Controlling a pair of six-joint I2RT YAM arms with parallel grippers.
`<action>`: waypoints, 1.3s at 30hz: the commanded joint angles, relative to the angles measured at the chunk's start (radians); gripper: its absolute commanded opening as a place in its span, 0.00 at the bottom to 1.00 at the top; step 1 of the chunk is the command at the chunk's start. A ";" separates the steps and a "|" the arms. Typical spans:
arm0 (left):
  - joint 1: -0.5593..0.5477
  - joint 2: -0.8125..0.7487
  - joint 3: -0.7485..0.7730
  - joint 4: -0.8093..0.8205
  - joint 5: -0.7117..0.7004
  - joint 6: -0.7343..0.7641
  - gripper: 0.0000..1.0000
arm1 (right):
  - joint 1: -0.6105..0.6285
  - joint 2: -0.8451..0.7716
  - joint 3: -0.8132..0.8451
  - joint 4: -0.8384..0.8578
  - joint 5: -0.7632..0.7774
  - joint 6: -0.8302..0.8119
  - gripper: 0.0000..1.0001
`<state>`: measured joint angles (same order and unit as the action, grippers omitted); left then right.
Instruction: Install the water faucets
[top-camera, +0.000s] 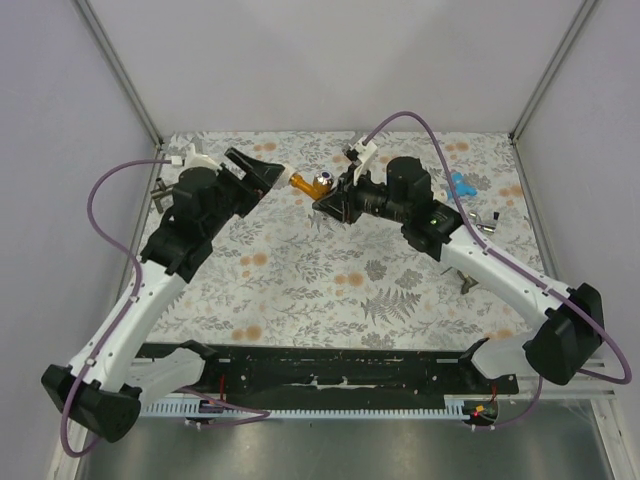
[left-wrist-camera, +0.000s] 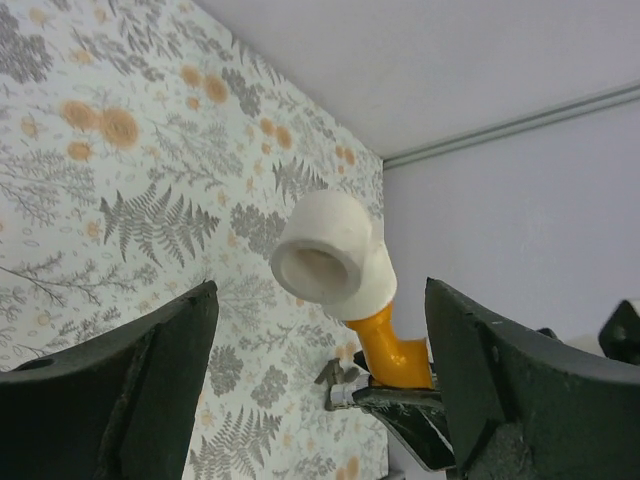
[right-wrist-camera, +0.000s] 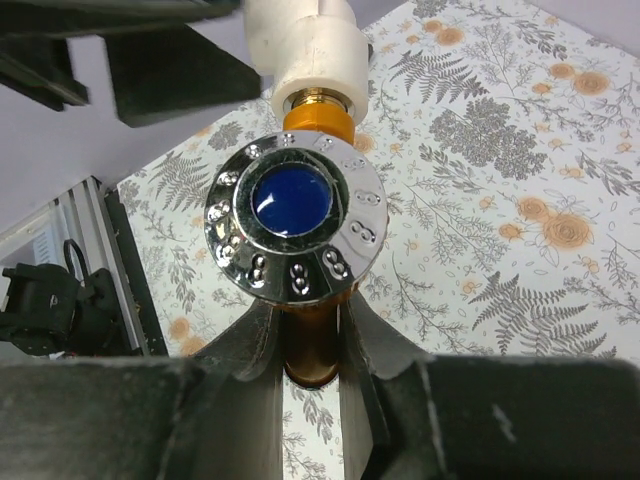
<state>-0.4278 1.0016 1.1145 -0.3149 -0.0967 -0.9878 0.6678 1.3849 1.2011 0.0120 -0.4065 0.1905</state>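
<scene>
From above, we see the orange faucet (top-camera: 308, 183) held up over the far middle of the flower-patterned table (top-camera: 300, 270), between the two arms. The right gripper (top-camera: 328, 197) is pinched shut on its right end, and the left gripper (top-camera: 277, 172) stands spread at its left end. A small blue piece (top-camera: 460, 183) lies on the far right of the table, with a metal handle (top-camera: 487, 222) just nearer than it. Another metal part (top-camera: 160, 190) lies at the far left, beside the left arm. In the left wrist view, the white end fitting (left-wrist-camera: 330, 250) sits between the two dark fingers (left-wrist-camera: 130, 390) with a gap on either side, touching neither. Its round open mouth faces the camera, and we cannot tell what lies deep inside it. The orange body (left-wrist-camera: 390, 345) runs down from the fitting into the right arm's dark finger tip (left-wrist-camera: 400, 415). In the right wrist view, the chrome knob (right-wrist-camera: 295, 225) with its blue centre faces the camera. The right arm's fingers (right-wrist-camera: 235, 400) press on the orange stem (right-wrist-camera: 312, 355) below the knob. The white fitting (right-wrist-camera: 305, 45) points away towards the far left, where the left arm's dark fingers (right-wrist-camera: 170, 70) show.
</scene>
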 joint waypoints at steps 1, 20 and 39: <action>0.001 0.064 0.044 0.054 0.092 -0.106 0.89 | 0.018 -0.064 0.002 0.052 0.052 -0.085 0.00; 0.012 -0.041 -0.291 0.732 0.144 -0.164 0.02 | -0.072 -0.008 -0.116 0.437 -0.176 0.448 0.00; 0.021 -0.025 -0.125 0.282 0.052 -0.170 0.87 | 0.038 -0.076 -0.028 0.097 0.043 -0.026 0.00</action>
<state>-0.4114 0.9360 0.9020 0.0834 -0.0265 -1.1481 0.6430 1.3674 1.0927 0.1669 -0.4675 0.3653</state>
